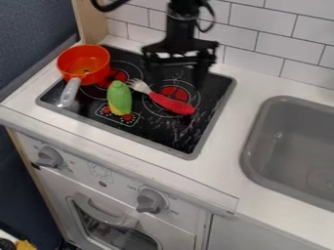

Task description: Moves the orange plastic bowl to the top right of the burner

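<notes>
The orange bowl (92, 67) sits by the back left corner of the black stove top (168, 137), its grey handle (69, 92) pointing to the front left corner. The black pincer (177, 73) hangs near the back edge, wide open and holding nothing, maybe so it can fit over the bowl's side. The green toy corn (119, 96) and red fork (171, 103) lie close by, so I'd lift the bowl high to reach the back right corner.
</notes>
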{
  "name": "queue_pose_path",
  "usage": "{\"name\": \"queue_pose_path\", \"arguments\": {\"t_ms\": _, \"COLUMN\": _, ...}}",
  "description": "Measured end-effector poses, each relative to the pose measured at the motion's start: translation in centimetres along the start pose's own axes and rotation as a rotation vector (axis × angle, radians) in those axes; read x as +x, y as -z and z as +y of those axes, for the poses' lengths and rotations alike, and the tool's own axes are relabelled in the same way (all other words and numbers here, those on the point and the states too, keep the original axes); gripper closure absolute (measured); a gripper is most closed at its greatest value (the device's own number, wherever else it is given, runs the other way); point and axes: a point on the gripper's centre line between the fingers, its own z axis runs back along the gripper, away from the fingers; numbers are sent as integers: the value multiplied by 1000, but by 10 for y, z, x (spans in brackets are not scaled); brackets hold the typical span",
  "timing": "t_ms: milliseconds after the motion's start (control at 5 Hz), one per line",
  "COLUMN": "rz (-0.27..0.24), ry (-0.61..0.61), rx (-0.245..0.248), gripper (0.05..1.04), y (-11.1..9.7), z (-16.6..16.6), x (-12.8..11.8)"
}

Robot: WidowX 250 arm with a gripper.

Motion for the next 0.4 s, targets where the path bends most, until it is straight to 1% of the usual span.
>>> {"name": "queue_pose_path", "arguments": {"t_ms": 200, "rz": -6, "ry": -26, "rx": 9, "gripper": 83, "y": -6, "z": 22, "x": 19}}
{"name": "queue_pose_path", "arguments": {"t_ms": 400, "rz": -20, "ry": -65, "rx": 18, "gripper": 83, "y": -5, "z": 47, "x": 36}}
